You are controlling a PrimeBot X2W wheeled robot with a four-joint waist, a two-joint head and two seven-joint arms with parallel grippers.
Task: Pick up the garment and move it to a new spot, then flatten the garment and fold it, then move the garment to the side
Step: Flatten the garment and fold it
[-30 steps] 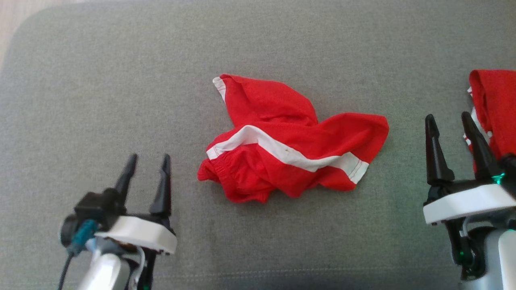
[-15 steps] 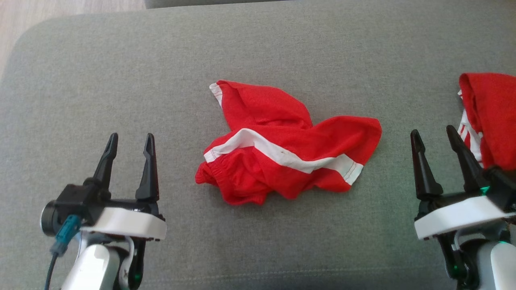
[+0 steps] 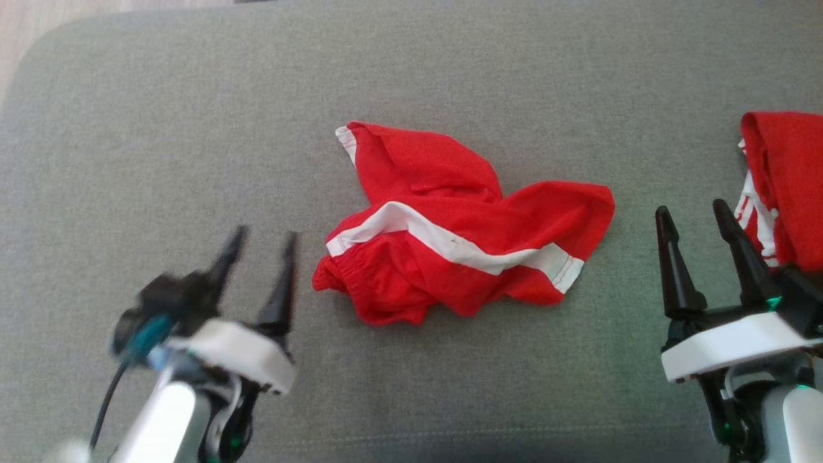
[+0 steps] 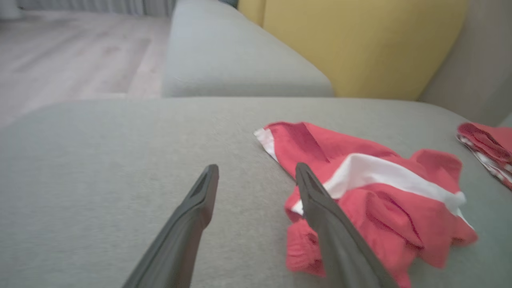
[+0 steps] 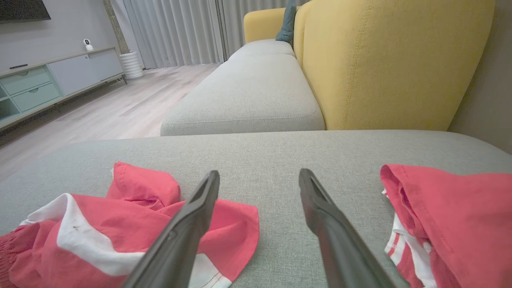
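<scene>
A crumpled red garment with a white stripe (image 3: pixel 463 225) lies in the middle of the grey cushion (image 3: pixel 193 128). My left gripper (image 3: pixel 263 236) stands open just left of its bunched lower-left corner, blurred, with nothing between the fingers. In the left wrist view the garment (image 4: pixel 372 192) lies right of my left gripper (image 4: pixel 256 170), and its right finger (image 4: pixel 320 208) overlaps the cloth's edge. My right gripper (image 3: pixel 693 211) is open to the right of the garment, empty. In the right wrist view the garment (image 5: pixel 120 228) sits at the lower left of my right gripper (image 5: pixel 258 176).
A second red and white folded garment (image 3: pixel 781 180) lies at the cushion's right edge, beside my right gripper, seen too as a folded garment (image 5: pixel 452 216). A yellow sofa back (image 5: pixel 392 60) rises beyond the cushion. Another grey seat (image 5: pixel 248 96) and wooden floor (image 5: pixel 100 116) lie farther off.
My left gripper has moved right and toward the garment's lower-left corner, and is motion-blurred. The right gripper has hardly moved. The camera shifted slightly.
</scene>
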